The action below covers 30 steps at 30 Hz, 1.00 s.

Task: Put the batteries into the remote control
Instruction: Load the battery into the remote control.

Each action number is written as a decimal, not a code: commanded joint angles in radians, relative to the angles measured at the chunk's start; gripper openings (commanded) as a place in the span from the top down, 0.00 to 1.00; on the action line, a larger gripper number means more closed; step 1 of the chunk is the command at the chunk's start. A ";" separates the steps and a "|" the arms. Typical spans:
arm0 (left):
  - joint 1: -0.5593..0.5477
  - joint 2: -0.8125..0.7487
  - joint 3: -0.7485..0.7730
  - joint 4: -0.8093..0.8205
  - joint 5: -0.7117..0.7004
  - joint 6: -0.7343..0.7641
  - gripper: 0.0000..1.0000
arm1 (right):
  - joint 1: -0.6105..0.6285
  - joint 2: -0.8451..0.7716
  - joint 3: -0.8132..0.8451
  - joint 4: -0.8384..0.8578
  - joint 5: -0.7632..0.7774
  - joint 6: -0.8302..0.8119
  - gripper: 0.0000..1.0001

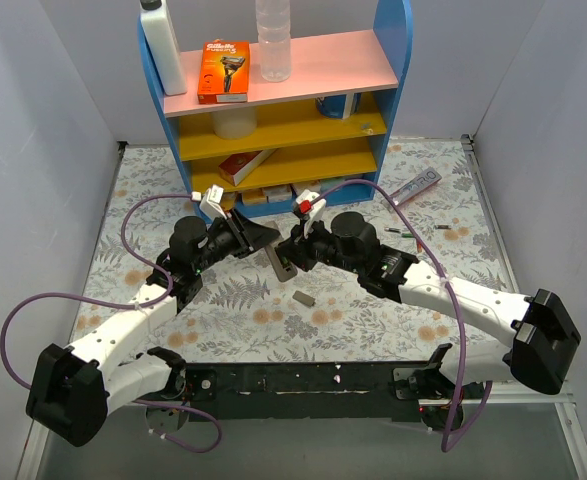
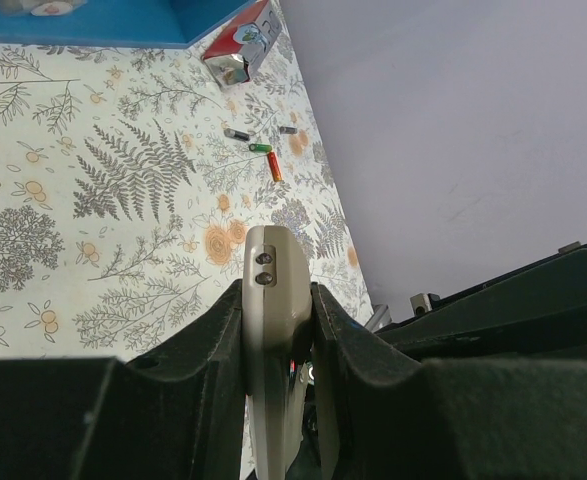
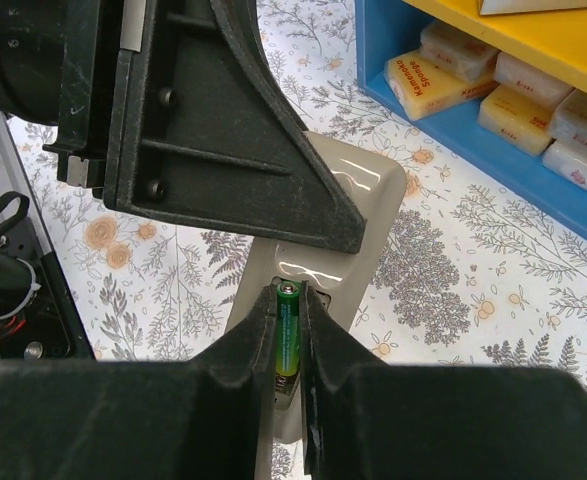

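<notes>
The left gripper [image 2: 277, 312] holds the remote control [image 2: 272, 275] tight. The right gripper [image 3: 290, 312] pinches a green battery [image 3: 288, 345] over it, mid-frame.

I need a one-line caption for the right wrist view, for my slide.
Right end effector holds a green battery at the remote control's open compartment.

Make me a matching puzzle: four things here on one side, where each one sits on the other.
1 remote
2 green battery
3 orange razor box
4 small grey cover

A on the pink shelf
B loose on the table
C clamped in the left gripper
D pinched in the right gripper

Pairs: 1-C, 2-D, 3-A, 4-B
</notes>
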 commanded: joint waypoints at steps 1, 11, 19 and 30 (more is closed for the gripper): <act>-0.001 -0.029 0.049 0.015 0.015 -0.005 1.00 | 0.006 -0.023 -0.006 0.048 0.027 -0.039 0.99; -0.001 -0.064 0.023 0.079 0.004 -0.018 1.00 | 0.008 -0.040 -0.085 0.046 0.055 -0.005 0.99; 0.000 -0.096 -0.003 0.158 0.007 -0.025 1.00 | 0.017 -0.060 -0.162 0.054 0.142 0.006 0.99; -0.001 -0.122 -0.018 0.222 0.025 -0.024 1.00 | 0.034 -0.048 -0.185 0.046 0.236 -0.017 0.88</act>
